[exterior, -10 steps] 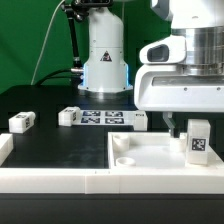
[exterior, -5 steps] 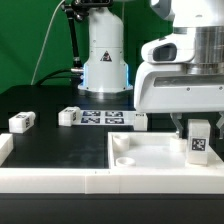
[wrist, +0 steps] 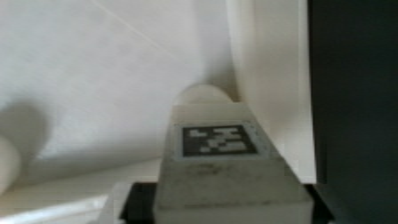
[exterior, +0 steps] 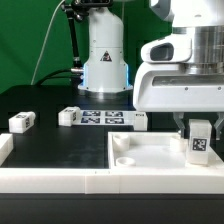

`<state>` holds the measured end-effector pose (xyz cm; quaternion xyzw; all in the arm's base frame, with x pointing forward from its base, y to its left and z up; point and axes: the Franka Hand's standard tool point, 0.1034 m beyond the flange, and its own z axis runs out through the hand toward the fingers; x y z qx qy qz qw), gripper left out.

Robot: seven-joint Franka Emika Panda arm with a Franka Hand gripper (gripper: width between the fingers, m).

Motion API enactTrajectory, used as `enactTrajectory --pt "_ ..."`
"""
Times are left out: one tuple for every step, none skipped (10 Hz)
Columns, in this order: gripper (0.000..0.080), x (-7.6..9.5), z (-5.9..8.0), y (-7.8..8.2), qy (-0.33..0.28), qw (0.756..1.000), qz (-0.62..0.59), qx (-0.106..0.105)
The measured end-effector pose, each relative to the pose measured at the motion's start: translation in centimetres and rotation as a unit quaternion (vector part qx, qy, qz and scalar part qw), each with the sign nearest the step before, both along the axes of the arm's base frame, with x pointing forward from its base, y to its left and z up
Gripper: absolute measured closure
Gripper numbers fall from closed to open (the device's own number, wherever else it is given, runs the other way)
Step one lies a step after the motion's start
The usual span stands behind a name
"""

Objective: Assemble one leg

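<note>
So the gripper (exterior: 199, 124) has its jaws pinching the leg (exterior: 199, 142), held upright over the white square panel (exterior: 150, 152) at its near corner on the exterior view's right. Looks like grabbing and carrying are done, seating it isn't; three more legs (exterior: 22, 121) (exterior: 70, 116) wait on the black table (exterior: 60, 150).

Panel (exterior: 150, 150) bare on exterior view's left – leg (exterior: 199, 141) and gripper (exterior: 192, 128) crowd its right

The arm (exterior: 105, 50) is glossy white with silver joint rings, ending in a boxy white hand (exterior: 185, 124).
</note>
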<state>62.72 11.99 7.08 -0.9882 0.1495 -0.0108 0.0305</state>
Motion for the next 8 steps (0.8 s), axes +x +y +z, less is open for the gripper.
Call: enactTrajectory --pt "0.0510 0.01 -0.02 -0.09 0.002 0.998 -0.063 0.003" --pt "0.0510 0.00 -0.04 -0.16 0.004 0.992 -0.125 0.010" --pt "0.0509 0.01 -0.05 -0.23 0.008 0.982 -0.188 0.013" --pt "0.0509 0.03 -0.06 -0.30 0.011 0.970 -0.242 0.015" --pt "0.0509 0.03 -0.06 -0.34 0.015 0.957 -0.290 0.020" --pt "0.0509 0.03 -0.07 -0.44 0.020 0.938 -0.346 0.025" --pt "0.0509 0.02 -0.09 -0.48 0.023 0.921 -0.387 0.029" --pt "0.0509 -0.08 -0.13 -0.39 0.028 0.891 -0.451 0.034"
